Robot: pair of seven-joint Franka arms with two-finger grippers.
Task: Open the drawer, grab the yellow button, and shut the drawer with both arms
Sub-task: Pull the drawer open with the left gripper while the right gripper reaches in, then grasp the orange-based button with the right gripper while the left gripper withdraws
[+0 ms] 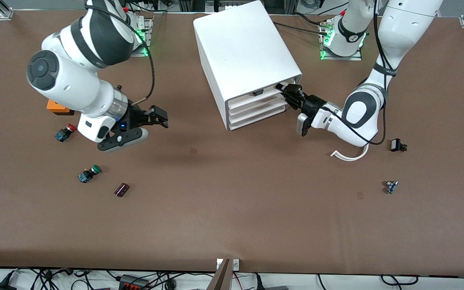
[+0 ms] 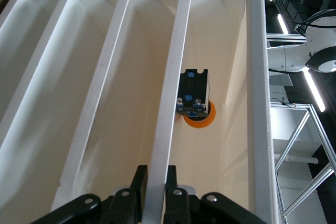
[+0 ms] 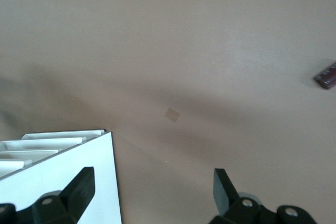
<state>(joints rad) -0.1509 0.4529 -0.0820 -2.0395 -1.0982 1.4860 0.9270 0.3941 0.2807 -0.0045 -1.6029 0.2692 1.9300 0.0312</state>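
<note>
The drawer [image 1: 256, 97] is the top one in the white cabinet [image 1: 244, 44]; its front stands about level with the three below. My left gripper [image 1: 284, 90] is at the drawer's corner toward the left arm's end. In the left wrist view the left gripper [image 2: 156, 174] is shut on the drawer's thin white front wall [image 2: 170, 103]. The button [image 2: 194, 98] lies inside the drawer, black and blue body toward the camera, orange cap [image 2: 203, 120] under it. My right gripper [image 1: 157, 117] is open and empty over bare table beside the cabinet, and also shows in the right wrist view [image 3: 152, 179].
A red-capped button [image 1: 65, 132], a green-capped button [image 1: 89, 173], a purple part [image 1: 121, 189] and an orange block [image 1: 56, 108] lie toward the right arm's end. A white curved strip [image 1: 351, 155] and two small parts [image 1: 397, 145] [image 1: 391, 186] lie toward the left arm's end.
</note>
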